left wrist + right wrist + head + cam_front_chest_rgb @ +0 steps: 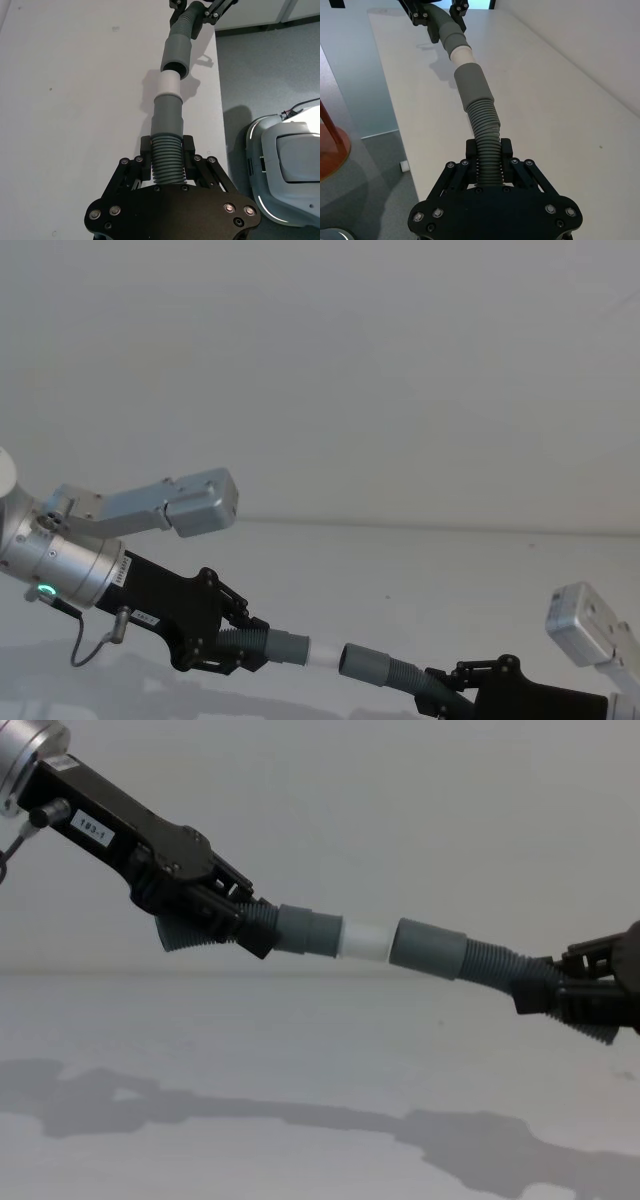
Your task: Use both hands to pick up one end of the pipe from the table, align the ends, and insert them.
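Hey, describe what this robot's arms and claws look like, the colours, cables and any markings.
Both claws are matte black linkage frames with silver screw heads. The left claw carries a small white "183-1" label; its silver cylindrical wrist has a green light, a thin grey cable and a boxy silver camera mount. The right claw looks alike, with a similar silver mount.

Plain pale grey wall (pixel 320 360) behind white desk (pixel 400 560). Grey floor (pixel 265 70) beyond desk edge. Soft shadows fall across desk surface.
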